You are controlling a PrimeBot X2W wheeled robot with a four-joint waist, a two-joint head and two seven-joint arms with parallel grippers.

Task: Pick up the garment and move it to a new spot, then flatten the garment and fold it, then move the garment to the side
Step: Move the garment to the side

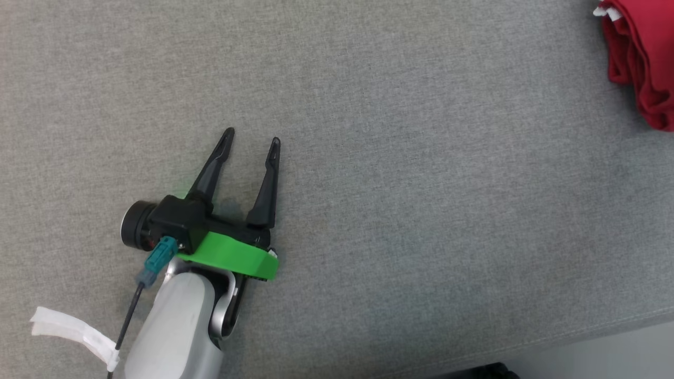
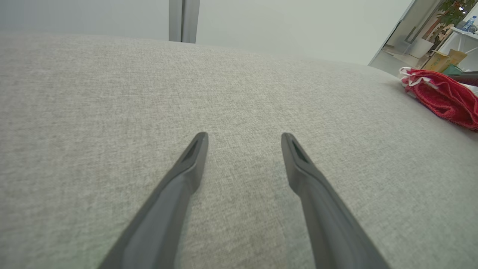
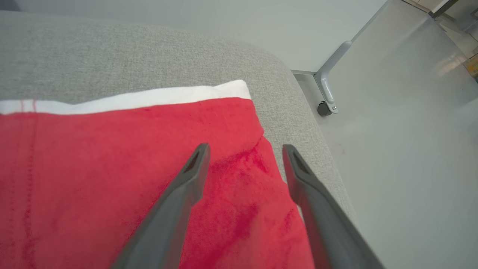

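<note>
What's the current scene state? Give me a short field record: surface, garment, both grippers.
surface: grey fabric surface
garment: red with white trim, layered, at the surface's right edge near a corner
left gripper: open, over bare fabric, well apart from the garment, holding nothing
right gripper: open, fingers over the garment's corner, nothing clamped; contact cannot be told
task stage: garment looks folded and off to the side

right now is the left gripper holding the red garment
No, the left gripper is open over the bare grey cushion, with the red garment lying apart at the head view's upper right.
</note>
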